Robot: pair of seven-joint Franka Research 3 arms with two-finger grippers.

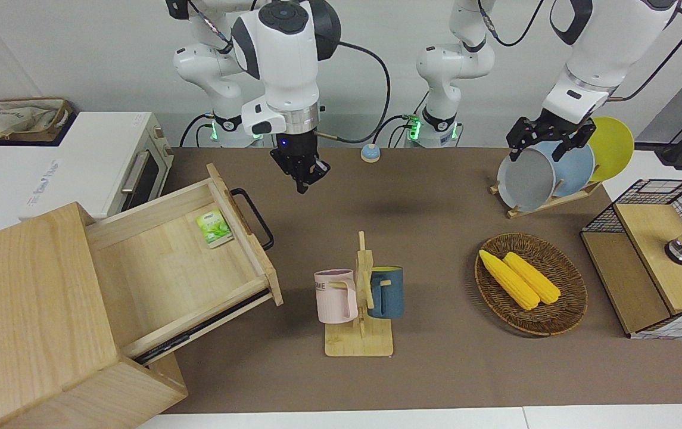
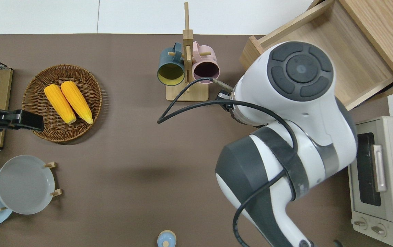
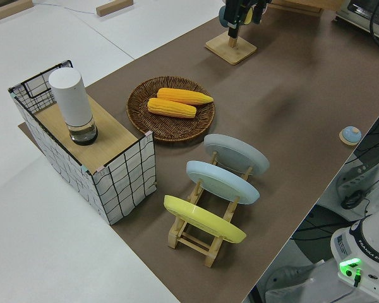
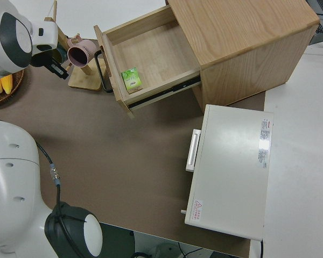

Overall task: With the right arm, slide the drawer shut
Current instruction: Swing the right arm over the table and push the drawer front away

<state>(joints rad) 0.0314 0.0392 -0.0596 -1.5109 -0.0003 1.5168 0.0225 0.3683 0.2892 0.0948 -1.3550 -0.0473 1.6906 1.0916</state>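
The drawer stands pulled far out of the pale wood cabinet. Its black loop handle faces the middle of the table. A green packet lies inside, near the drawer front. The drawer also shows in the right side view with its handle. My right gripper points down, shut and empty, up in the air. It is over bare table between the drawer front and the mug rack. In the overhead view the arm hides the gripper and the handle. My left arm is parked.
A white toaster oven stands beside the cabinet, nearer to the robots. A wicker basket of corn, a plate rack and a wire mesh box stand toward the left arm's end. A blue bell sits near the robots.
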